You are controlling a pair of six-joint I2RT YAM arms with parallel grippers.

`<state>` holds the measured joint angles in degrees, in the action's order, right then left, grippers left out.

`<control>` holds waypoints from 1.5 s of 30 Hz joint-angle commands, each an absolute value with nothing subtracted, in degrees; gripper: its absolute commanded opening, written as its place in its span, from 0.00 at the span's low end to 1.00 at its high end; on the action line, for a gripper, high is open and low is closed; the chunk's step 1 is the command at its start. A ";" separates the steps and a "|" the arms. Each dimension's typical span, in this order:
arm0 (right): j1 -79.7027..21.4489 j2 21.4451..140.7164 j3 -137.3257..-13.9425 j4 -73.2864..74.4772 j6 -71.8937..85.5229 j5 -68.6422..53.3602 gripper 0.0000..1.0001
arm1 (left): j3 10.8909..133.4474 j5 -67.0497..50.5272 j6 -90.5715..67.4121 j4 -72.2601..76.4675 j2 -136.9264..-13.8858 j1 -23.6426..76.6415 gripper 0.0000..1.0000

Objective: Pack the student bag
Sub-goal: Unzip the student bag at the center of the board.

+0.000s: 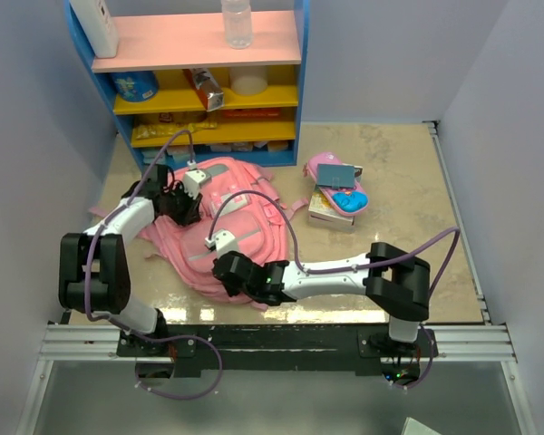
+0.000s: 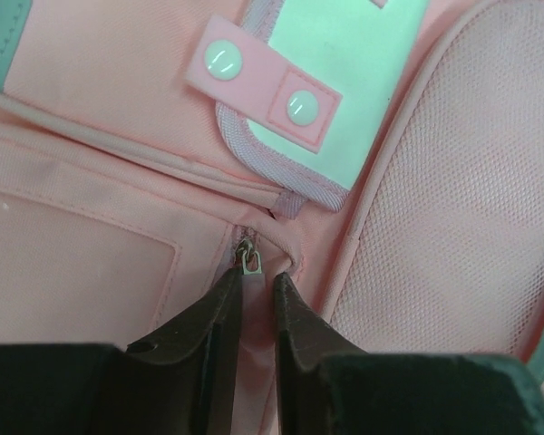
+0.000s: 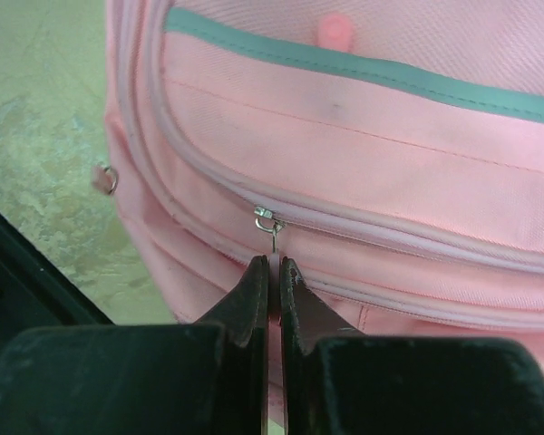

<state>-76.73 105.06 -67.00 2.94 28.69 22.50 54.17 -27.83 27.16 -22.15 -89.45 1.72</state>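
Observation:
The student bag (image 1: 240,204), a big pink backpack, lies flat on the left half of the table. My left gripper (image 1: 183,204) sits at its upper left part. In the left wrist view it (image 2: 257,276) is shut on a pale pink pull tab hanging from a metal zip slider (image 2: 247,261), beside a mesh side pocket (image 2: 453,181). My right gripper (image 1: 228,269) is at the bag's near edge. In the right wrist view it (image 3: 274,261) is shut on the thin pull tab of another slider (image 3: 267,217), and that zip runs shut to the right.
A blue shelf unit (image 1: 199,72) with pink and yellow boards stands at the back, with a bottle (image 1: 237,23) on top. To the right of the bag lie a small pink pencil case (image 1: 326,166), a grey card (image 1: 338,175) and stacked books (image 1: 331,216).

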 commanded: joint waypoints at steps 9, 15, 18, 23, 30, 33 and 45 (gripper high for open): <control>-71.90 101.77 -65.29 4.39 29.19 22.33 0.00 | 47.02 -27.68 36.57 -20.22 -84.91 -3.78 0.22; -73.21 103.62 -67.76 1.76 27.08 17.76 0.00 | 42.72 -25.41 29.91 -14.34 -87.36 -3.43 0.00; -74.62 105.37 -69.95 1.41 25.67 16.35 0.00 | 42.63 -22.76 26.47 -12.49 -88.42 -2.20 0.00; -76.73 108.10 -72.77 0.18 22.77 11.87 0.00 | 42.01 -17.85 24.08 -10.81 -87.54 1.21 0.00; -78.05 111.79 -78.12 -1.49 20.13 8.97 0.00 | 42.71 -14.68 22.06 -10.37 -89.21 3.95 0.00; -78.05 114.43 -82.16 -0.79 19.07 8.18 0.00 | 42.89 -14.33 21.62 -10.28 -89.21 5.01 0.00; -77.96 122.61 -93.69 -0.18 16.26 9.40 0.15 | 44.21 -14.94 21.53 -11.69 -89.65 6.06 0.00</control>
